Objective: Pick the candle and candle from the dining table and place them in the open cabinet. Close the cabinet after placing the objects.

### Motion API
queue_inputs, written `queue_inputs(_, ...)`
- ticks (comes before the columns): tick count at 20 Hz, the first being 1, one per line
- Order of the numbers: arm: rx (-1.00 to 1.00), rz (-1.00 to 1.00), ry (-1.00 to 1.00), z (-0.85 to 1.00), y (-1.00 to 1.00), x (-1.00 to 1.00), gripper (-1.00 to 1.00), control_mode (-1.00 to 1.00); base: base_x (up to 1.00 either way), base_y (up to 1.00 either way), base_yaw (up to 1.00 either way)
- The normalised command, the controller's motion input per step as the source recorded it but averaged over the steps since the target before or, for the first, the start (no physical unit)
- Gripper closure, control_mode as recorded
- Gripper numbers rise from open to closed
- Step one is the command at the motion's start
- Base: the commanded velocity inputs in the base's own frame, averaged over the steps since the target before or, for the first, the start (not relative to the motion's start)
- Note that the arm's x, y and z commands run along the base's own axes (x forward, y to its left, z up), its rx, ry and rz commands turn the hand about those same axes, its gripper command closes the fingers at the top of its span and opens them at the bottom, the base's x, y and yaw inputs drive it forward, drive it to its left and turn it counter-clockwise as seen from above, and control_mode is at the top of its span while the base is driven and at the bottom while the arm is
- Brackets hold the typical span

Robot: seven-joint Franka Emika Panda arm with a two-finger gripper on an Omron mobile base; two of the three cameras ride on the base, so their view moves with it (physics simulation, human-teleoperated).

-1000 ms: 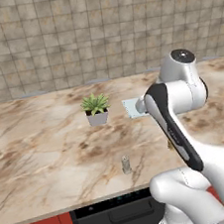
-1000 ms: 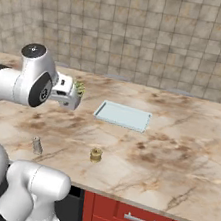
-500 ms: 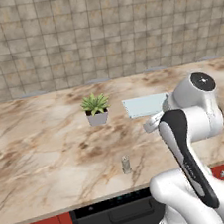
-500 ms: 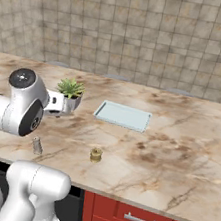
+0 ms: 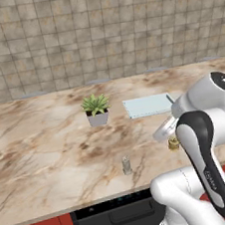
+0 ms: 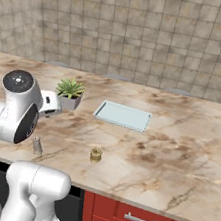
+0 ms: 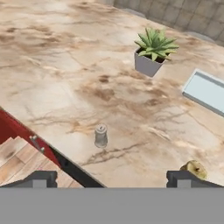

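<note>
The slim grey candle (image 5: pixel 126 165) (image 6: pixel 37 145) stands upright near the front edge of the marble dining table (image 5: pixel 44 153) (image 6: pixel 190 160). In the hand view it (image 7: pixel 101 135) is above and between the fingertips, some way off. The squat olive-gold candle (image 6: pixel 96 154) (image 7: pixel 194 168) sits to its right, just past the right fingertip (image 7: pixel 183 178); in the left base view it (image 5: pixel 174 143) is partly behind my arm. My gripper (image 7: pixel 111 179) hangs open above the table's front edge, holding nothing. The cabinet is out of view.
A spiky green plant in a grey pot (image 5: pixel 96 110) (image 6: pixel 69 93) (image 7: pixel 153 52) stands mid-table, with a flat pale blue tray (image 5: pixel 148 104) (image 6: pixel 123 115) (image 7: pixel 208 91) to its right. A tiled wall backs the counter. Below are a black dishwasher panel (image 5: pixel 118 216) and red drawers (image 6: pixel 141 218).
My arm has swung lower and back toward the table's front edge, uncovering the plant and tray. The gripper stayed open. Neither candle moved.
</note>
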Motion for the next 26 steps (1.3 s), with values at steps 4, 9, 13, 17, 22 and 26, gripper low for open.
queue_inputs(4, -0.04, 0.25, -0.14, -0.17, 0.14, -0.41, -1.0, -1.0, 0.0, 0.0, 0.0)
queue_inputs(9, -0.06, 0.26, -0.13, -0.31, 0.08, -0.26, -1.0, -1.0, 0.0, 0.0, 0.0)
queue_inputs(13, -0.09, 0.23, -0.03, -0.35, 0.14, -0.22, -1.0, -1.0, 0.0, 0.0, 0.0)
queue_inputs(17, -0.05, 0.12, 0.0, -0.37, 0.01, -0.03, -1.0, -1.0, 0.0, 0.0, 0.0)
queue_inputs(22, -0.02, 0.03, 0.0, -0.29, 0.01, 0.0, -1.0, -1.0, 0.0, 0.0, 0.0)
queue_inputs(26, 0.0, 0.04, -0.09, -0.24, 0.0, 0.0, -1.0, -1.0, 0.0, 0.0, 0.0)
